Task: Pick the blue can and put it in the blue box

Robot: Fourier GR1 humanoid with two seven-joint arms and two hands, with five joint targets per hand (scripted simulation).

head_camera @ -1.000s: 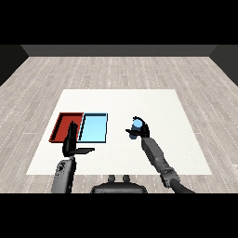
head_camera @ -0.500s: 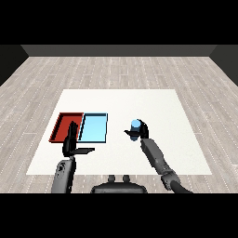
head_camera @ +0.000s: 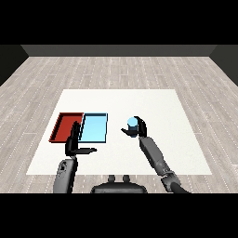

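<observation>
Fingers of the right hand (head_camera: 138, 129) are curling round the blue can (head_camera: 132, 123), clamping it upright over the white table (head_camera: 176, 121), to the right of the light blue tray (head_camera: 94, 128) and apart from it; the red tray (head_camera: 65, 126) is lying just beside the blue one, on its left; the left hand (head_camera: 74, 143) is hanging in front of both trays, fingers straight and pointing up, thumb sticking out sideways, holding nothing.

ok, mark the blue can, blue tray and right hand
blue can (head_camera: 132, 122), head view, its top.
blue tray (head_camera: 94, 128), head view, bare floor.
right hand (head_camera: 140, 129), head view, fingers round the can.
</observation>
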